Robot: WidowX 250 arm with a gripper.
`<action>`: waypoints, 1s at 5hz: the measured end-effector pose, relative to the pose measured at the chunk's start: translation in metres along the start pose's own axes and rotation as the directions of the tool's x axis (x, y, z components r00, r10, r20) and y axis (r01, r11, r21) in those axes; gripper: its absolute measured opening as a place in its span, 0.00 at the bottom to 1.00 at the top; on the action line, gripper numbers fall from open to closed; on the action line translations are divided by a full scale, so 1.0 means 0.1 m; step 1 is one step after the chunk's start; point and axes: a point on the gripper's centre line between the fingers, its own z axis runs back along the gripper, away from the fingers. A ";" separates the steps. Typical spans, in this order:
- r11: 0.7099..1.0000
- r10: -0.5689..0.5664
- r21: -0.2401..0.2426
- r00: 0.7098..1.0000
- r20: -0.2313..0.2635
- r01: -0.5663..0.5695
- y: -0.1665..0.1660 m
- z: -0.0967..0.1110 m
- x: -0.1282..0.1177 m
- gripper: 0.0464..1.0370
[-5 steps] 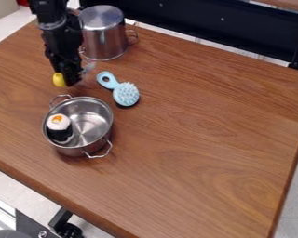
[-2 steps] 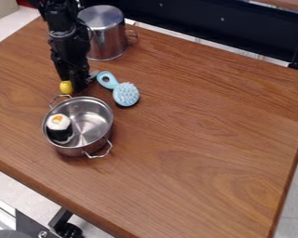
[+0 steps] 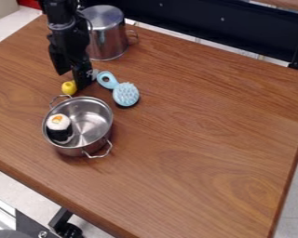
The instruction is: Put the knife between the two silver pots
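The black gripper is low over the table's left part, between the two pots, its fingers apart. Right at it lies the knife, its yellow handle just behind the near pot and its grey blade showing on the other side of a finger. The middle of the knife is hidden by that finger. An open silver pot stands in front, and a taller silver pot stands behind, its flat metal end facing up.
A light blue brush lies right of the knife, close to the blade. A sushi toy sits inside the near pot. The wooden table extends to the right.
The gripper and the knife have moved toward the near pot and slightly right. Most recently the gripper's fingers have spread, with the knife low at the table.
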 end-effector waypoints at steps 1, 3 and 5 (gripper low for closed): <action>0.999 0.032 -0.024 0.999 0.006 -0.032 0.00 0.01 -0.02 0.96; 0.994 0.036 -0.103 0.999 0.034 -0.033 -0.15 0.36 0.02 0.96; 0.991 0.048 -0.124 0.996 0.079 -0.038 -0.53 0.70 0.26 0.96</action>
